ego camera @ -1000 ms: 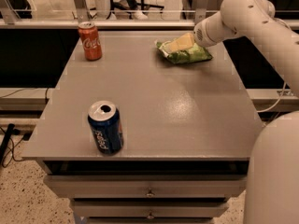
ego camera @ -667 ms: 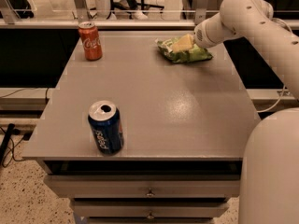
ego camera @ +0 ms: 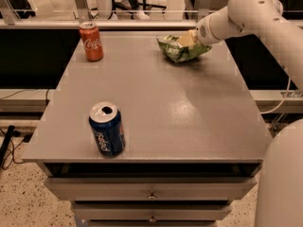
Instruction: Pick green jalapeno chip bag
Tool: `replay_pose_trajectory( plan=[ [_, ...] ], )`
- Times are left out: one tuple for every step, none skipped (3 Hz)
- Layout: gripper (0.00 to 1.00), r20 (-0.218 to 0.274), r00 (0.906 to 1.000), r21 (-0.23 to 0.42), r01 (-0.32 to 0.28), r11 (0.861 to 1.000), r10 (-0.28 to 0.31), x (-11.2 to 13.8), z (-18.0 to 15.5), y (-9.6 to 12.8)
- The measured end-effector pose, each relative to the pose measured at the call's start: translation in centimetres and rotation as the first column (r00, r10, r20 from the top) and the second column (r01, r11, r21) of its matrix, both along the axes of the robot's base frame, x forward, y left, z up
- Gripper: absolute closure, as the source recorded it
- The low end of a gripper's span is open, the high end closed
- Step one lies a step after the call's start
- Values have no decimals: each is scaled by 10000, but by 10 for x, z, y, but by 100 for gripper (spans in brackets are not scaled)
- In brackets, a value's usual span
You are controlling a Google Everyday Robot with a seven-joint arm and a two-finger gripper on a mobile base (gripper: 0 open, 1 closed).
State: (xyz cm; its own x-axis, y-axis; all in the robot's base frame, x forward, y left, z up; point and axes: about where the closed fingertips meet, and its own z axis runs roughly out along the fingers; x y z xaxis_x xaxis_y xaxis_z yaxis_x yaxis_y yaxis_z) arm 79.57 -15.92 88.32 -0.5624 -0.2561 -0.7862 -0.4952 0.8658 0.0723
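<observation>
Chip bag (ego camera: 180,50), crumpled green, end effector (ego camera: 193,39) touching

A grey table (ego camera: 180,112) fills the view. A red cola can (ego camera: 91,42) stands upright near the table's far left corner. A blue soda can (ego camera: 107,135) stands upright near its front left edge, top opened. Under the tabletop are drawers (ego camera: 151,189) with small knobs. Left of the table, dark cables (ego camera: 7,145) lie on a speckled floor (ego camera: 21,202). The gripper (ego camera: 189,39) is over the table's far right part.
</observation>
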Motion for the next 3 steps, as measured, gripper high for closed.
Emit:
replay_pose_trajectory(
  plan=[
    [100,1100,9823,269,-1554,9875,1516,-28,46,41],
    [100,1532,9591,468,-2478,9677,2382,-45,63,69],
    [100,1972,9255,958,-3463,9332,3232,-62,82,91]
  ],
)
